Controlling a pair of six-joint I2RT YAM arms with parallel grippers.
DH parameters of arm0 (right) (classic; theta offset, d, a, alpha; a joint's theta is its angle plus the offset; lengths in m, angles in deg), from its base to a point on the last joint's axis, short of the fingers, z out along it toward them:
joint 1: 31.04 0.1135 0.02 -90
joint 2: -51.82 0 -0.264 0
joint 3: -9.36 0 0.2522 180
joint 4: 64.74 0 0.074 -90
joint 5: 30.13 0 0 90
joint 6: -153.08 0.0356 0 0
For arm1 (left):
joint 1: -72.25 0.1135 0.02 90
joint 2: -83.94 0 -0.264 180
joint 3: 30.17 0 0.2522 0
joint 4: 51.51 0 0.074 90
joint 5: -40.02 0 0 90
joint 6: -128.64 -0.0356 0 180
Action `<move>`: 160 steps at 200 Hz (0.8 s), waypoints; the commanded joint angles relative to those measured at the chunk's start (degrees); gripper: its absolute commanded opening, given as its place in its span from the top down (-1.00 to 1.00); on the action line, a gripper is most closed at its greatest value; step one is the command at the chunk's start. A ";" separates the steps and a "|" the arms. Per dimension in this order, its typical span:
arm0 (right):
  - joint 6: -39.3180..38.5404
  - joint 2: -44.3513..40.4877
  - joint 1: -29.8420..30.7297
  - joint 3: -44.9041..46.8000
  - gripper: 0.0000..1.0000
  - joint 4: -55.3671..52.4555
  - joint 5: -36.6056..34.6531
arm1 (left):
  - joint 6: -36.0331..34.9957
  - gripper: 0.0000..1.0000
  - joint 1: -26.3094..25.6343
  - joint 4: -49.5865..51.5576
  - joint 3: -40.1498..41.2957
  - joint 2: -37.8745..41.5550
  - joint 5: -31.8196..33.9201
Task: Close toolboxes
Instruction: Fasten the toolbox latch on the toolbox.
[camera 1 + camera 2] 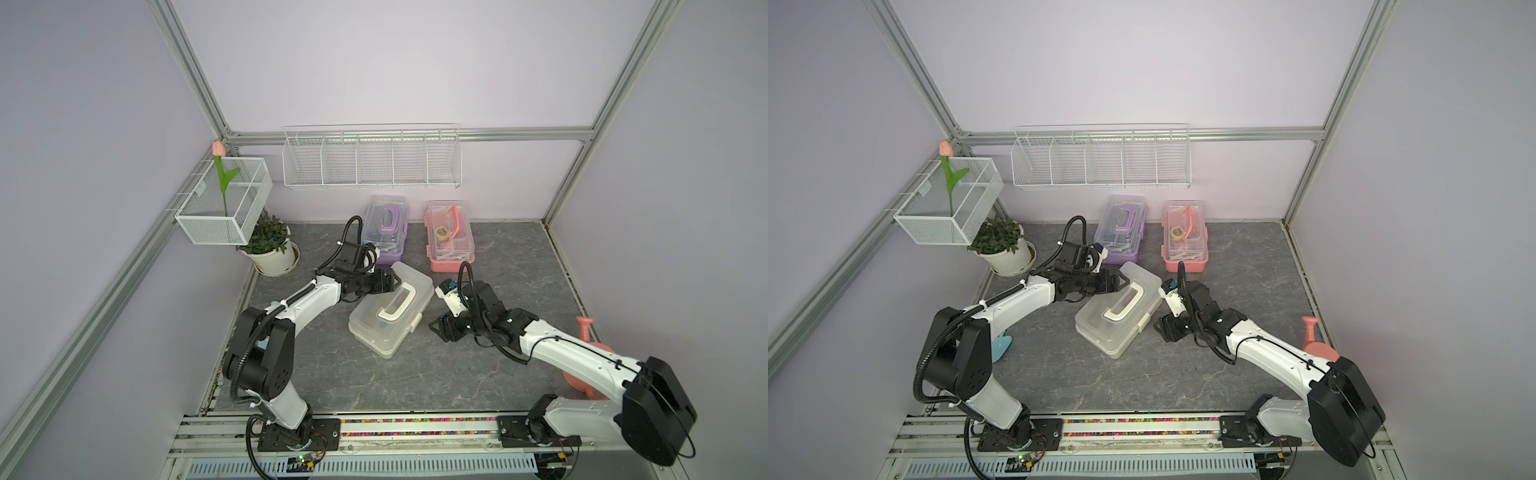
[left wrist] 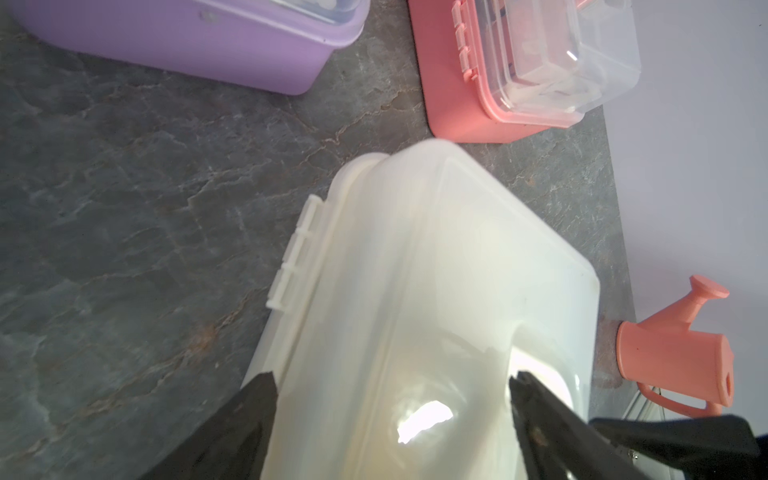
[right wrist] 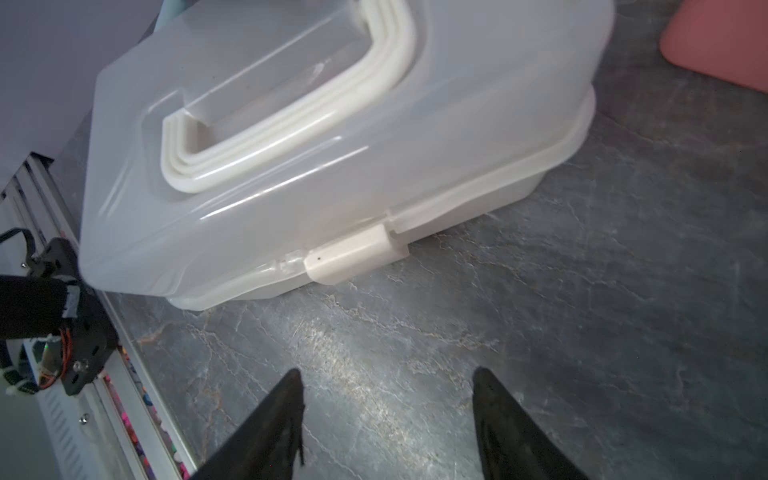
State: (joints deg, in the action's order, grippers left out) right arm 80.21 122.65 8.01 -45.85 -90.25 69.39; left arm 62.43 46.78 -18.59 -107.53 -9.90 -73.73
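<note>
Aslant in the middle of the table (image 1: 374, 374): white toolbox (image 1: 370, 322), lid down, with purple toolbox (image 1: 384, 235) and pink toolbox (image 1: 451, 245) side by side behind it near the back wall (image 1: 415, 83). Left gripper (image 2: 392, 380) spread wide astride its far corner, gripping nothing; right gripper (image 3: 386, 374) spread wide over bare table, just short of its front latch (image 3: 353, 257).

White toolbox (image 1: 1119, 316) (lid down), left end effector (image 1: 1122, 281) at its corner, right end effector (image 1: 1160, 328) beside

The right arm (image 1: 569, 353) hides much of the pink watering can (image 1: 584, 327); the left wrist view crops the purple toolbox (image 2: 187, 41).
</note>
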 commanded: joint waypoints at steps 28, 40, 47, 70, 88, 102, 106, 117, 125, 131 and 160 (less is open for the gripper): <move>31.34 -0.35 0.54 10.86 -0.05 21.84 4.51 | 0.97 -0.82 0.56 3.83 4.28 3.93 -0.51; 32.96 1.22 1.45 10.74 -0.06 24.08 4.14 | 1.08 -0.81 0.53 3.67 4.94 4.44 -1.43; 33.83 2.07 1.86 10.78 -0.07 25.93 4.06 | 1.08 -0.80 0.55 3.64 5.35 4.73 -1.77; 36.69 3.81 2.68 11.44 -0.07 31.91 2.29 | 0.73 -0.78 0.52 3.63 6.19 5.34 -2.09; 38.09 5.89 2.96 11.54 -0.03 36.07 1.98 | 1.01 -0.75 0.53 3.12 6.85 5.34 -2.51; 39.09 7.84 3.08 11.52 0.01 38.11 2.60 | 1.00 -0.72 0.54 2.86 7.30 5.31 -2.71; 39.45 8.28 3.08 11.77 0.02 39.01 2.65 | 0.99 -0.71 0.57 2.82 7.38 5.26 -2.71; 40.70 9.31 3.06 12.84 0.08 41.66 2.33 | 0.99 -0.69 0.53 2.88 7.59 5.25 -2.68; 41.34 9.74 3.11 13.51 0.13 42.71 1.81 | 0.95 -0.67 0.54 2.74 7.77 5.17 -2.71; 41.62 9.73 3.09 13.91 0.15 43.05 1.36 | 1.00 -0.65 0.57 2.67 7.93 5.01 -2.62; 42.06 9.17 3.09 14.90 0.19 42.85 0.33 | 1.34 -0.57 0.54 1.82 8.75 4.47 -2.82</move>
State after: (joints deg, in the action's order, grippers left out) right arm 119.38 132.09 10.76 -31.97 -51.02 71.21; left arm 63.17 48.16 -20.17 -101.21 -4.57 -74.47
